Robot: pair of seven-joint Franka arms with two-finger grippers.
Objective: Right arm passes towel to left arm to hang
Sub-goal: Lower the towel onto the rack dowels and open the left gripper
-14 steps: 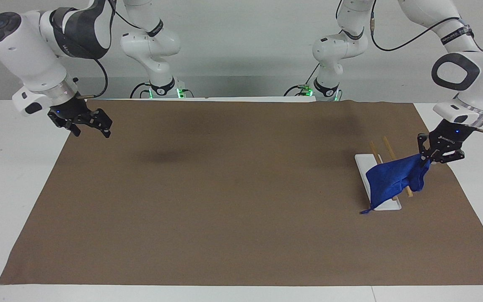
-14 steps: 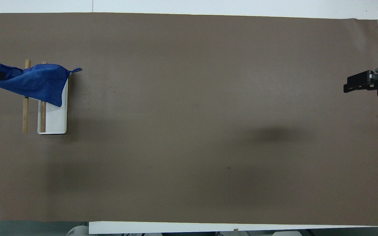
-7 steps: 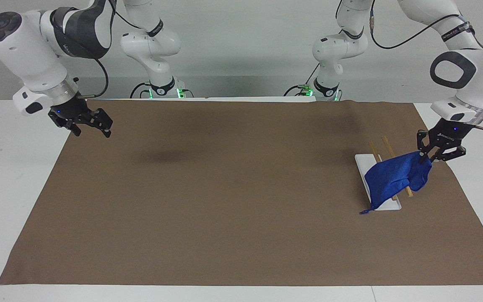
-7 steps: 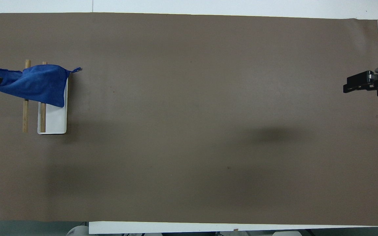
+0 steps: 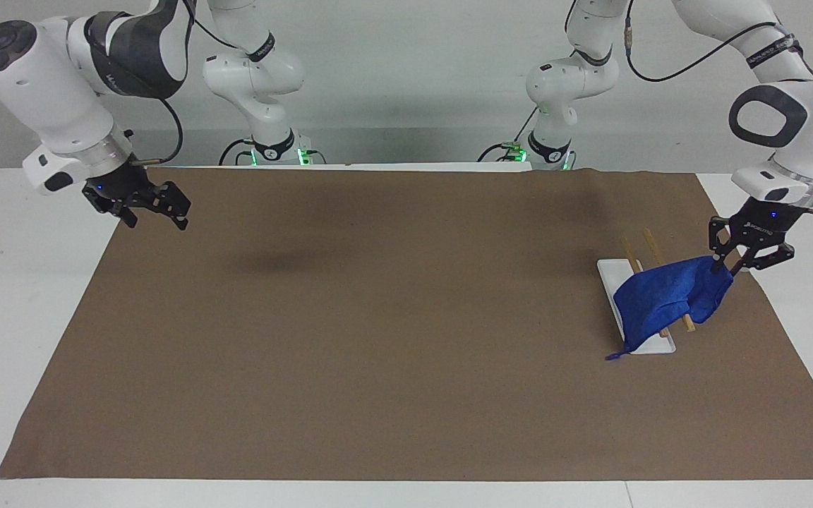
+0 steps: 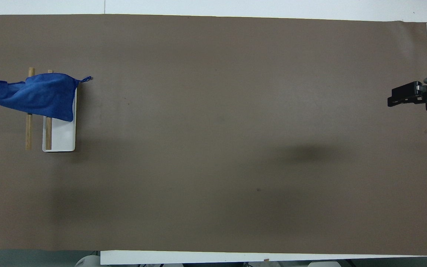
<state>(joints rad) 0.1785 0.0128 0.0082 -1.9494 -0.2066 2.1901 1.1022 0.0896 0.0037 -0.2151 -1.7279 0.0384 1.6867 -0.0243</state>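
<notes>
The blue towel (image 5: 667, 300) lies rumpled over the wooden rails (image 5: 653, 248) of a white-based rack (image 5: 610, 276) at the left arm's end of the desk. The left end effector (image 5: 725, 265) is at its corner, grip indeterminate; snagged cloth could be dragged off. The right end effector (image 5: 154, 217) waits released
</notes>
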